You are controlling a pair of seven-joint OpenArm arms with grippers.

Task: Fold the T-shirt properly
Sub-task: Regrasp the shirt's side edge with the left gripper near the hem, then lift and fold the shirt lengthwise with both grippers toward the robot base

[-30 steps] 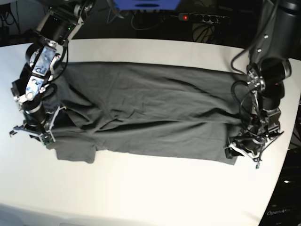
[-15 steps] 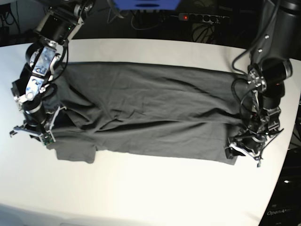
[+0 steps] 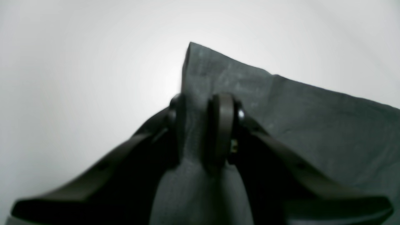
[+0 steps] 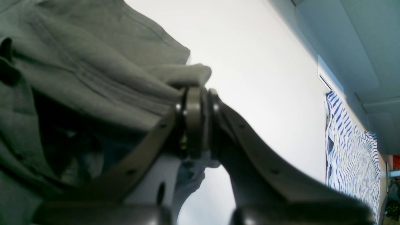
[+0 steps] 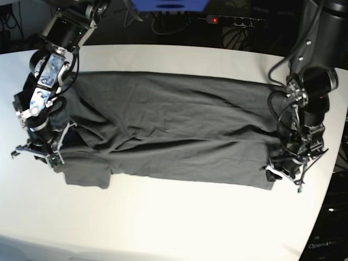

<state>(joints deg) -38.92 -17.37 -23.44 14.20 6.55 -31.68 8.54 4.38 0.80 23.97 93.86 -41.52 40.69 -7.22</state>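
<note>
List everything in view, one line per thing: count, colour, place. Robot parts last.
T-shirt: one, dark charcoal grey, spread flat and wrinkled across the middle of the table.
table: one, white, under the shirt.
power strip: one, black with a red light, behind the table's far edge.
blue box: one, blue, at the back, top centre.
striped cloth: one, blue and white, off to the side in the right wrist view.
left gripper: one, dark, closing on the shirt's corner at the base view's right.
right gripper: one, dark, pinching bunched shirt fabric at the base view's left.
</note>
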